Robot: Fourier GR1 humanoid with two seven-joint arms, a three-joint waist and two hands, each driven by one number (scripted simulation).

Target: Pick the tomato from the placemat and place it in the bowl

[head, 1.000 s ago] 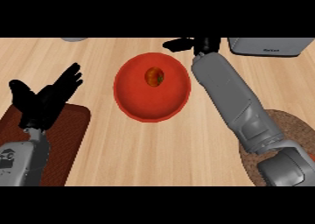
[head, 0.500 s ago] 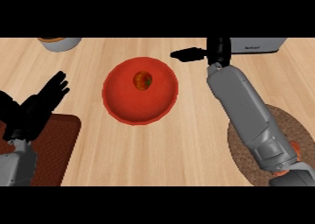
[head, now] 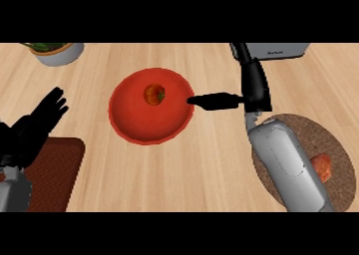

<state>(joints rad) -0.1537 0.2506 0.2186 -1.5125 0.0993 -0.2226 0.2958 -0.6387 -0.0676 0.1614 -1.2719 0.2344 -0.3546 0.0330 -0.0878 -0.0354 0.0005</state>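
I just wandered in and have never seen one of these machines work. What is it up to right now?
The robot is reaching its right hand toward a red bowl, and a tomato already lies inside it. The right hand is beside the bowl's rim and holds nothing. The left hand rests open at the left, above a dark red mat. Another reddish item sits on the round brown placemat by the right forearm.

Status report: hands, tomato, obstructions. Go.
Right hand open beside the bowl rim. Left hand open, resting at left. Tomato in bowl. Nothing in the way.
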